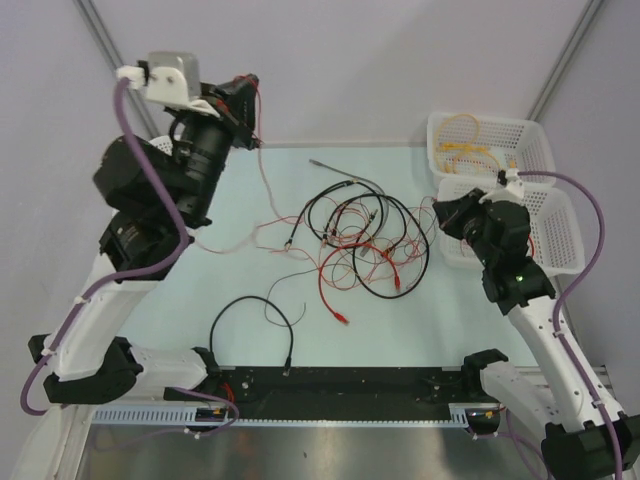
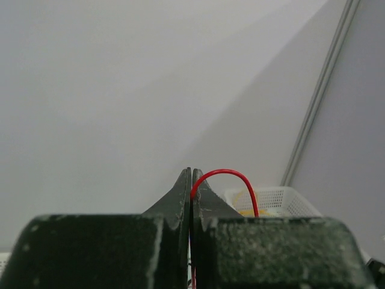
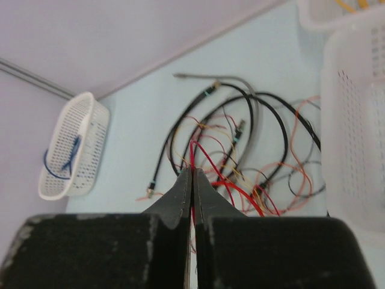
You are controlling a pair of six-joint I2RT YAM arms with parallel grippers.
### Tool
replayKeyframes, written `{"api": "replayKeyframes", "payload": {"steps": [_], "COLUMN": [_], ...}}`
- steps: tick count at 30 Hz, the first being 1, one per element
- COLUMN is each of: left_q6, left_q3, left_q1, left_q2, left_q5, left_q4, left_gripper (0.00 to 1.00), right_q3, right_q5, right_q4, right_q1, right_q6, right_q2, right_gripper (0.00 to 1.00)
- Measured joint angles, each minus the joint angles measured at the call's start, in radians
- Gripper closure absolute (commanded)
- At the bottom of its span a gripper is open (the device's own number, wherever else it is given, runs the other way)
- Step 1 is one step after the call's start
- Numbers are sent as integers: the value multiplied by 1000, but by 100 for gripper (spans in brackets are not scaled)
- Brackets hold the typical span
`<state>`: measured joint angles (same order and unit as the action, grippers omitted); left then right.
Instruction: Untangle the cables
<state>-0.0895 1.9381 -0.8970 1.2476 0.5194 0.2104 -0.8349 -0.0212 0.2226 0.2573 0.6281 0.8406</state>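
The cables (image 1: 365, 240) lie tangled in the middle of the bench (image 1: 420, 330). The left tool (image 2: 191, 176), raised high, is clenched on a red wire (image 2: 225, 172); the right tool (image 3: 192, 174), raised less high beside the heap, looks clenched on red wire too. Pulling apart could cinch knots, drag the heap, or slip the wire free.
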Motion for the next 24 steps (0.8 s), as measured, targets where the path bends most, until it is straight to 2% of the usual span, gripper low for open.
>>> {"api": "replayKeyframes", "payload": {"steps": [5,11,17,24], "left_q6": [57,117,162,224], "left_q3": [-238,-448,-597,-728], "left_q1": [13,24,43,81], "left_q2": [-58,-142,-242,-277], "left_q5": [-10,-28,-34,-73], "left_q4": [-22,-49,-82,-113], "left_gripper": [100,100,100,100], "right_q3": [-214,-417,-538,-813], "right_q5": [-36,-125,-245,-385], "right_q4": [-5,-14,9,13], "right_q1": [0,-6,-31,-40], "right_q6": [-31,-86,-163,-266], "right_q2": [40,90,122,213], "right_gripper": [100,100,100,100]}}
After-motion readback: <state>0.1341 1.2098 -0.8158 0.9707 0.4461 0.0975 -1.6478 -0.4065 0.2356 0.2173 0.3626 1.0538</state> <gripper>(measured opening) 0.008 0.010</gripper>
